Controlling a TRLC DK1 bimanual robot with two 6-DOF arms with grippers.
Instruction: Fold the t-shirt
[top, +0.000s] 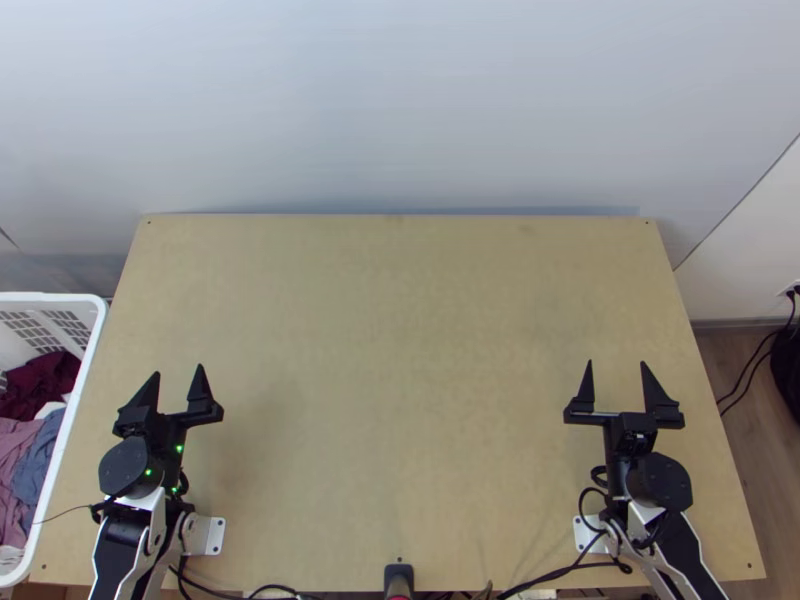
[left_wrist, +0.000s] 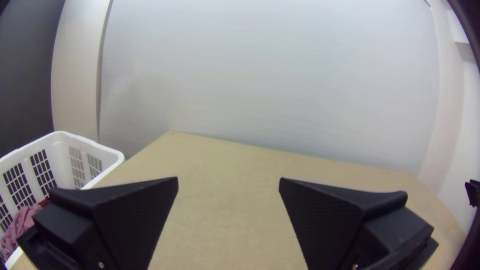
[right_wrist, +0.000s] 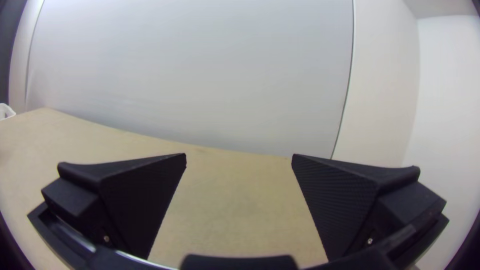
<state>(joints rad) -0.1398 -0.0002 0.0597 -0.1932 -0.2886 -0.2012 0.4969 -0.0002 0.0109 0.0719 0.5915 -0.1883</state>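
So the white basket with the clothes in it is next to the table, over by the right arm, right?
Not quite: it's over by the left arm, not the right one. The top view shows the white basket there, next to the table, with the clothes in it.
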